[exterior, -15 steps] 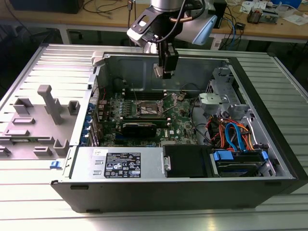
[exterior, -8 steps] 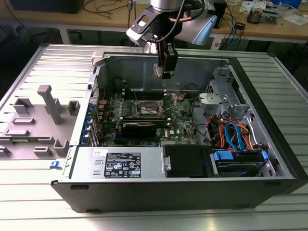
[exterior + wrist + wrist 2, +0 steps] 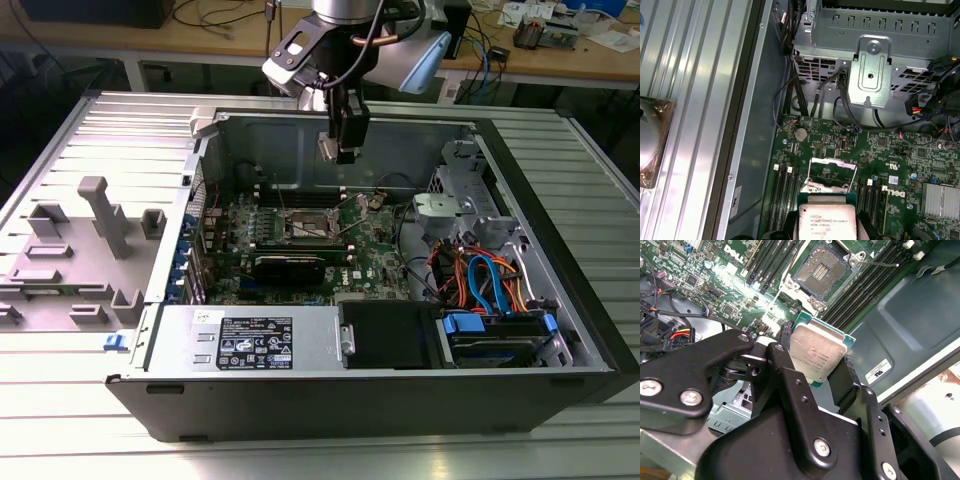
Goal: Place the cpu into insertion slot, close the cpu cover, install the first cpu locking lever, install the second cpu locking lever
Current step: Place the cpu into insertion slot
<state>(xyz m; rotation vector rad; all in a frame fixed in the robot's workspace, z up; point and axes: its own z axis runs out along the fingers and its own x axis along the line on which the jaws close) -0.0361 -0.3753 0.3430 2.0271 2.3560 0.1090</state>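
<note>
My gripper (image 3: 340, 148) hangs over the open computer case, shut on the cpu (image 3: 817, 352), a small square chip with a silvery top and green edge. Black fingers (image 3: 782, 347) clamp its two opposite sides. Below it on the green board lies the insertion slot (image 3: 822, 270), open, with a dark centre and metal rim; in the exterior view the insertion slot (image 3: 310, 225) is under and slightly in front of the gripper. A thin locking lever (image 3: 880, 262) sticks out beside the slot. In the first wrist view the cpu (image 3: 827, 220) sits just short of the silvery cpu cover (image 3: 832, 161).
Long black memory slots (image 3: 865, 282) flank the socket. A black drive box (image 3: 385, 335) and a power supply (image 3: 250, 340) line the case's front. A drive cage with coloured cables (image 3: 490, 280) fills the exterior view's right. A grey fixture plate (image 3: 80, 240) lies outside the case.
</note>
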